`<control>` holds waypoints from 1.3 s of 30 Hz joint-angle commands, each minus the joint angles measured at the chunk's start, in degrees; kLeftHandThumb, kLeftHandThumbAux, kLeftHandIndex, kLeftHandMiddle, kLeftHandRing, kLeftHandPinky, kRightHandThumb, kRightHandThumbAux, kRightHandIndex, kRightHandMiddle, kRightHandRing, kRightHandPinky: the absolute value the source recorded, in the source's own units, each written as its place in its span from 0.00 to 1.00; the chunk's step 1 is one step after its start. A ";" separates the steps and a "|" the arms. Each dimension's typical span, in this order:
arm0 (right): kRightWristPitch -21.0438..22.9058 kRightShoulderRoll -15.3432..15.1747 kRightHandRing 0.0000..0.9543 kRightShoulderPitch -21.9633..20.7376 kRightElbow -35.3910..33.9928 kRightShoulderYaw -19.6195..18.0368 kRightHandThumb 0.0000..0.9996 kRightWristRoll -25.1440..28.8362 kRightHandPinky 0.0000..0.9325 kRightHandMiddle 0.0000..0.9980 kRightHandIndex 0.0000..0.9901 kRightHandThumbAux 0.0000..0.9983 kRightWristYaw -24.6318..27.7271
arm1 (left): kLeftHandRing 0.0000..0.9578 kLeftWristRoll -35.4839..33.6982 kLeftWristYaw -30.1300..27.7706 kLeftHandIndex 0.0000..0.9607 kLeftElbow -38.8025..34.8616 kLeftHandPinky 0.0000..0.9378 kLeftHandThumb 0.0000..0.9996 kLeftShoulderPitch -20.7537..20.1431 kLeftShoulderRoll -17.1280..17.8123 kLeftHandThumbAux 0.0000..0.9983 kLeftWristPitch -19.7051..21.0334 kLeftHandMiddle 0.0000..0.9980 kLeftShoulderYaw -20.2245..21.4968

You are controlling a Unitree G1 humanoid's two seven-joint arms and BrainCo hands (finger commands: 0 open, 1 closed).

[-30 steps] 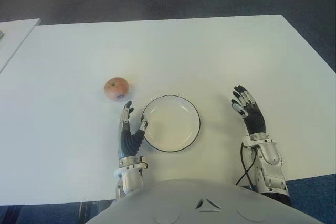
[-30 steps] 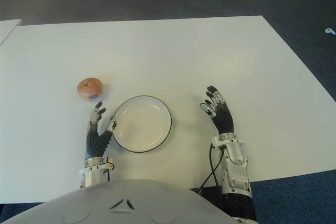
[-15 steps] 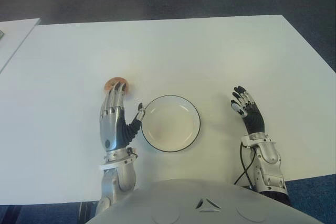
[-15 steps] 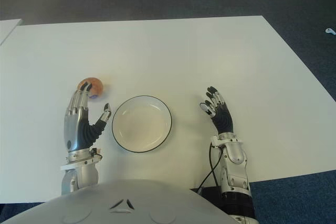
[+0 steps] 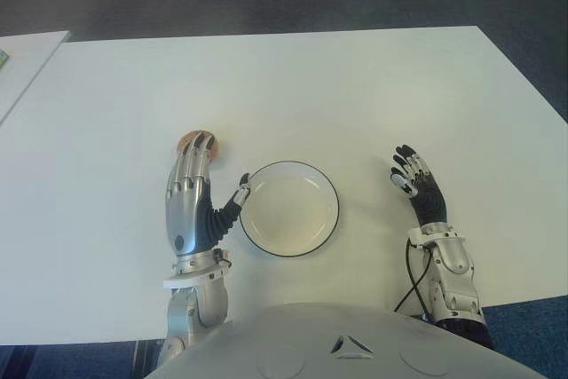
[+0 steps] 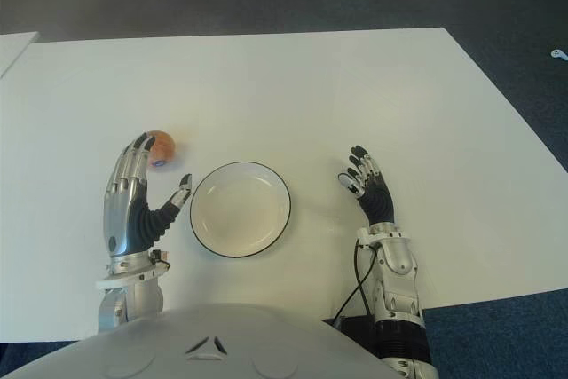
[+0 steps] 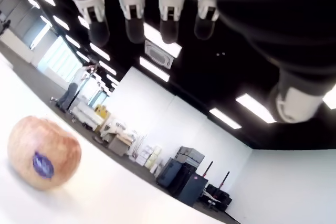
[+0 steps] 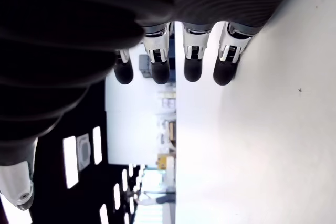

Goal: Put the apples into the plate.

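Left hand (image 5: 189,206) fingers spread above apple (image 6: 161,147), beside bare plate (image 5: 288,209) on table (image 5: 355,95).

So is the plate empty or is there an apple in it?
Empty. The plate shows only its bare white inside. The apple sits on the table beside it, by the open left hand.

My left hand (image 5: 188,210) has a silver metal back, black palm and black-tipped fingers. My right hand (image 5: 417,185) is black with white knuckle segments; 2 black cables run beside its silver forearm.
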 commanded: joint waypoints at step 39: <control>-4.50 -0.34 0.00 -1.60 8.29 -1.09 0.12 -0.13 0.00 0.03 0.00 0.53 -0.53 | 0.00 -2.72 -19.09 0.04 29.48 0.07 0.29 -25.94 22.83 0.38 2.74 0.00 6.45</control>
